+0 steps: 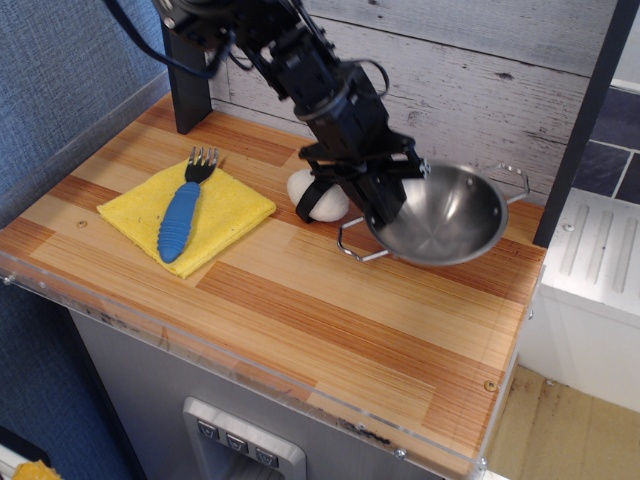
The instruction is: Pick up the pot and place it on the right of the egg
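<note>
Got end effector [388,203] clamped on pot [440,215] rim, pot sitting right of egg [318,196], low over desk [330,320]. I'd just lower, let go.

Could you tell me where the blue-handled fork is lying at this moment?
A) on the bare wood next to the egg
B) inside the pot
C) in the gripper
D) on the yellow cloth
D: the fork lies on the yellow cloth at the left of the counter, well apart from the pot, the egg and the gripper.
</note>
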Tool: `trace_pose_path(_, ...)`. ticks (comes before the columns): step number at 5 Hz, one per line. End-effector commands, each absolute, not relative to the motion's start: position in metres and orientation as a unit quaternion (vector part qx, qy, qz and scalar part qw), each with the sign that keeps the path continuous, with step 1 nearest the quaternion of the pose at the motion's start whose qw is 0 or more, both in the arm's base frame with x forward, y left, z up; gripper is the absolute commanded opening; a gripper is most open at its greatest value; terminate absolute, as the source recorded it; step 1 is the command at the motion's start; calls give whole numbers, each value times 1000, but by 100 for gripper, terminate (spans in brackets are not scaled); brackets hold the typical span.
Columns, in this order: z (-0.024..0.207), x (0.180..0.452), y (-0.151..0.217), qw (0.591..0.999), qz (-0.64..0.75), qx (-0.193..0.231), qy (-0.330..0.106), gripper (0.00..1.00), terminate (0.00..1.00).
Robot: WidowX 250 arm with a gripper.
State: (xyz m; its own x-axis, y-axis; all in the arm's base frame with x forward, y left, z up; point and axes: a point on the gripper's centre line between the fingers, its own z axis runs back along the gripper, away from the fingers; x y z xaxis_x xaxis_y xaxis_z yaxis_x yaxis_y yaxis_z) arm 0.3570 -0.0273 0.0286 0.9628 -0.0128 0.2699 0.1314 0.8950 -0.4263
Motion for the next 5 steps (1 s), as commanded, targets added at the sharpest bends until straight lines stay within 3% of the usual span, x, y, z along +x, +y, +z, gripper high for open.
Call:
trace_pose_path(1, 26, 367, -30, 965, -46, -219, -137, 0, 0)
trace_pose_path(2, 25, 369, -25, 971, -24, -193, -141, 0, 0)
trace_pose_path(3, 24, 365, -19, 977, 5, -161, -137, 100, 0)
trace_pose_path(5, 29, 364, -16, 978, 15, -156, -137, 100, 0)
